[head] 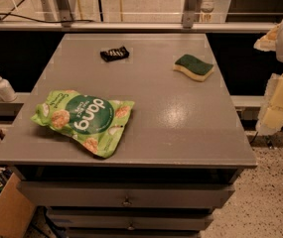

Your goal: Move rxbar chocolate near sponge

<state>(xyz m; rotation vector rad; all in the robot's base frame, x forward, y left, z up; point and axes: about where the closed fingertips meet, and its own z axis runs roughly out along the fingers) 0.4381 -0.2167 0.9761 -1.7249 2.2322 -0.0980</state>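
Sitting apart on one table (180, 123): one rxbar chocolate (114, 53), one sponge (194, 67), one bag (84, 120); claw (279, 103) at right edge, state unclear.

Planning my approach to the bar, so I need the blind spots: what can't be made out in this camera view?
The gripper: right of the table, partly cut off by the picture's right edge.
The rxbar chocolate: its white lettering is too small to read.
The sponge: its far side faces away from the camera.
The table: the patch under the green snack bag is covered by it.
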